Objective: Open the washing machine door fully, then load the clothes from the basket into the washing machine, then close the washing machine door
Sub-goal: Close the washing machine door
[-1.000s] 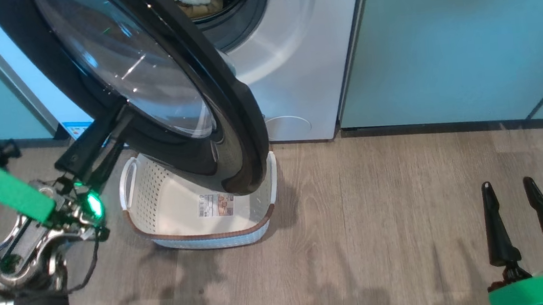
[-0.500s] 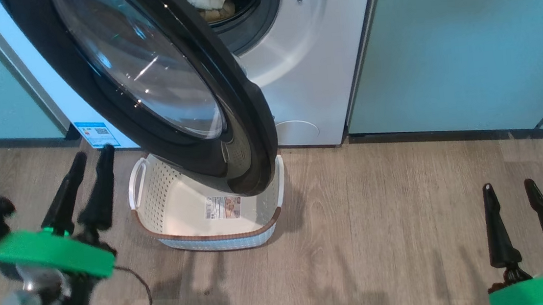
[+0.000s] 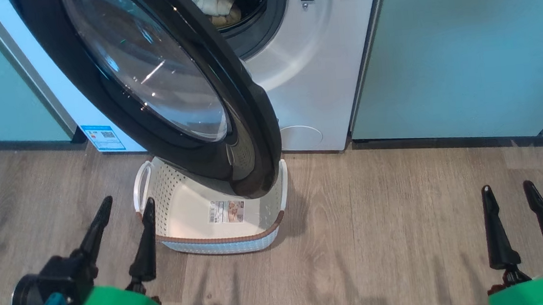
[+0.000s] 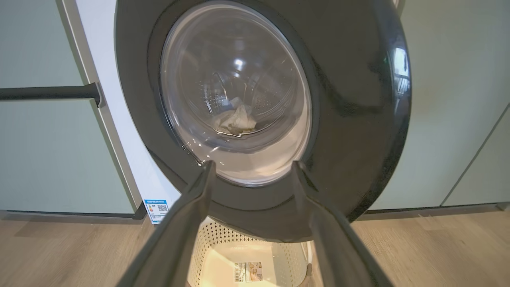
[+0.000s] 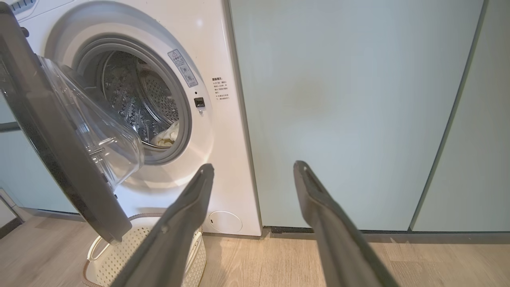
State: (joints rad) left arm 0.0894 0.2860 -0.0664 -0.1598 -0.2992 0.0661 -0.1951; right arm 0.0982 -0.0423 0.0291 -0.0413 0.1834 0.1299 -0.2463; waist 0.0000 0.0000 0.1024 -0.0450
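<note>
The washing machine door [image 3: 228, 102] [image 4: 350, 119] [image 5: 48, 159] hangs about half open, its glass bowl bulging toward the drum. Pale clothes [image 3: 209, 0] [image 4: 235, 119] [image 5: 167, 137] lie inside the washing machine [image 3: 313, 70] [image 5: 215, 131]. The cream basket [image 3: 179, 219] [image 4: 223, 255] [image 5: 119, 255] stands on the floor under the door's lower edge; only a label shows on its bottom. My left gripper [image 3: 126, 207] [image 4: 253, 167] is open, left of the basket and in front of the door's outer face, touching nothing. My right gripper [image 3: 505, 188] [image 5: 253, 167] is open at the lower right, well clear of the machine.
Pale green cabinet panels [image 3: 464, 47] [image 4: 48, 151] flank the machine on both sides. Wooden floor [image 3: 382, 241] spreads wide to the right of the basket. A blue sticker [image 3: 103, 137] marks the machine's lower left corner.
My left gripper has pulled away from the door's outer face, dropped to the lower left and turned its fingers level, pointing forward. The camera shifted slightly. The right gripper has not moved.
</note>
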